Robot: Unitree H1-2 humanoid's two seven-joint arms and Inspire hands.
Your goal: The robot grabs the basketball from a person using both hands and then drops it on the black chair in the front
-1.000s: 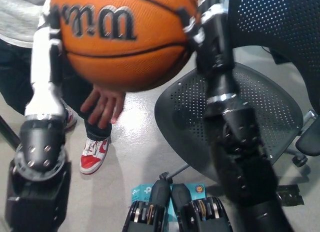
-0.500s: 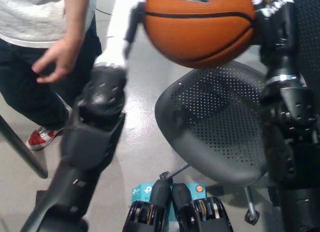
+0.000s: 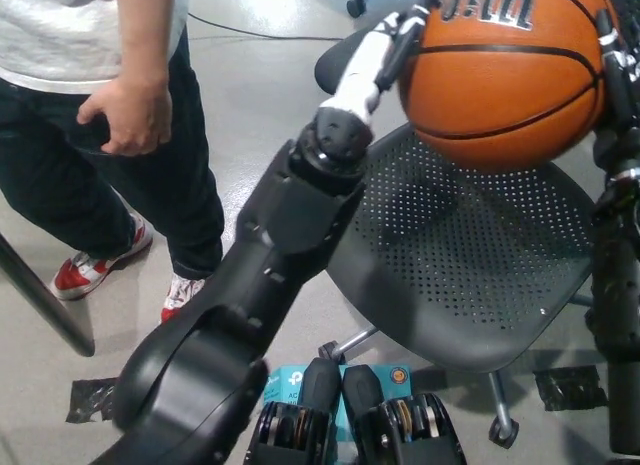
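Head view: the basketball [image 3: 505, 75] has swung over from the person's side and now hangs right above the black chair [image 3: 450, 275], over the back part of the seat, not touching it. The person [image 3: 130, 110] has let go and stands off to the left, hand at their side. So the handover's done, I'd say only the drop is left. The left hand [image 3: 385, 45] is pressed on the ball's left side, arm stretched forward; the right hand [image 3: 612, 55] clamps the right side, mostly cut off at the edge.
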